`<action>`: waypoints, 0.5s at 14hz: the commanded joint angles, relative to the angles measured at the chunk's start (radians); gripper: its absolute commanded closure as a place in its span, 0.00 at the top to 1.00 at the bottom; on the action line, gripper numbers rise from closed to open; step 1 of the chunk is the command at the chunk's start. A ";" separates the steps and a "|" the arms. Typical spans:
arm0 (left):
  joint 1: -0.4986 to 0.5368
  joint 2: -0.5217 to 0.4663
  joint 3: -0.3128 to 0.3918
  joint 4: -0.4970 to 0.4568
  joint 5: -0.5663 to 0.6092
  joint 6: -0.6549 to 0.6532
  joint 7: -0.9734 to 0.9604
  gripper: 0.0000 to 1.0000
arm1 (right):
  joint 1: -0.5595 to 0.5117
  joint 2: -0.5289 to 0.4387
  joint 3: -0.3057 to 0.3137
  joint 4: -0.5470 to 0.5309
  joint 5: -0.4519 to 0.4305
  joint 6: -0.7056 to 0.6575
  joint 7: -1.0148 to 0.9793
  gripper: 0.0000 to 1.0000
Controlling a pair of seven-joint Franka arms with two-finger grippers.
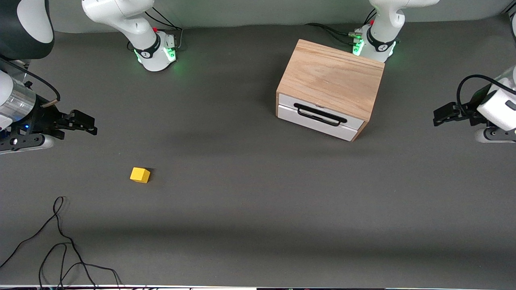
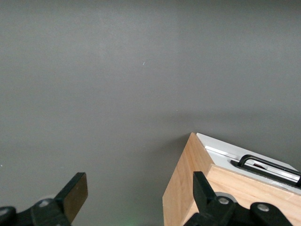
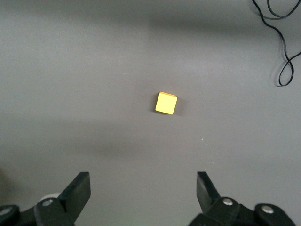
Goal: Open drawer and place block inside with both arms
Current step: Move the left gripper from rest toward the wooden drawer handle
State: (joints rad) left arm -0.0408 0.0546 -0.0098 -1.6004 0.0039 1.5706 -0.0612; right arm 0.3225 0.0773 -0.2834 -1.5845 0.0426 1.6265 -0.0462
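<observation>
Left gripper [image 1: 437, 117] up in the air at the left arm's end of the table [image 1: 250, 225], fingers [image 2: 75, 194] spread wide, holding nothing. Its wrist view shows a corner of the cabinet [image 1: 331, 79] just past one finger.

Right gripper [image 1: 92, 125] up over the table at the right arm's end, fingers [image 3: 79, 190] also spread wide, holding nothing.

Block [image 1: 140, 175] sits on the table toward the right arm's end, nearer the front camera than the cabinet and well apart from it.

Drawer [image 1: 317, 121] looks shut, white front about flush with the cabinet, black handle [image 1: 320, 114] across it.

Loose black cable [image 1: 60, 241] lies on the table, nearer the front camera than the block.
</observation>
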 commanded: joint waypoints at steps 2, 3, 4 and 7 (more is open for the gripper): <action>-0.092 0.004 0.005 -0.007 -0.007 -0.014 -0.229 1.00 | 0.004 0.002 -0.003 0.011 0.000 -0.008 0.002 1.00; -0.120 0.010 0.005 -0.007 -0.011 -0.014 -0.318 1.00 | 0.006 0.005 -0.003 0.009 -0.001 -0.007 0.006 1.00; -0.148 0.014 0.004 -0.007 -0.015 -0.012 -0.416 1.00 | 0.007 0.006 -0.002 0.008 -0.001 -0.008 0.005 1.00; -0.237 0.034 0.004 -0.006 -0.038 0.008 -0.665 1.00 | 0.001 0.012 -0.005 0.006 0.000 -0.001 -0.008 1.00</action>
State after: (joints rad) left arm -0.2227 0.0857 -0.0182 -1.6031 -0.0218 1.5684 -0.5817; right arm 0.3229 0.0829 -0.2831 -1.5845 0.0426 1.6266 -0.0462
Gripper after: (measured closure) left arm 0.000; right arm 0.000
